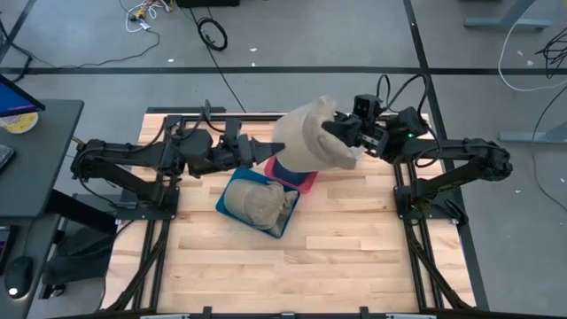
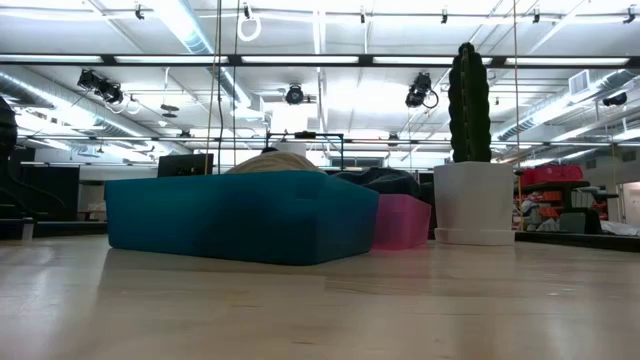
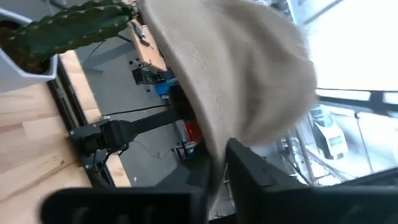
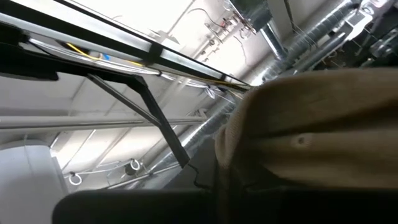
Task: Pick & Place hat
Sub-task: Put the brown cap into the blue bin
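A beige hat hangs in the air over the middle of the table's far half, between my two grippers. My left gripper reaches it from the table's left and is shut on its edge. My right gripper comes from the table's right and is shut on the hat's other side. The hat fills the upper middle of the left wrist view and the lower right of the right wrist view. Neither gripper shows in the low view. My left gripper pinches the hat's edge between its two fingers. The fingers lie level and come from the table's left. The hat is lifted clear of the table. My right gripper is shut on the hat's cloth on its right side, coming from the table's right. The hat itself covers the place of contact, so the exact part does not show.
Below the hat stands a pink bin. Next to it, nearer the front, a blue bin holds another beige hat. A cactus in a white pot stands past the bins. Bare wood spreads toward the near edge.
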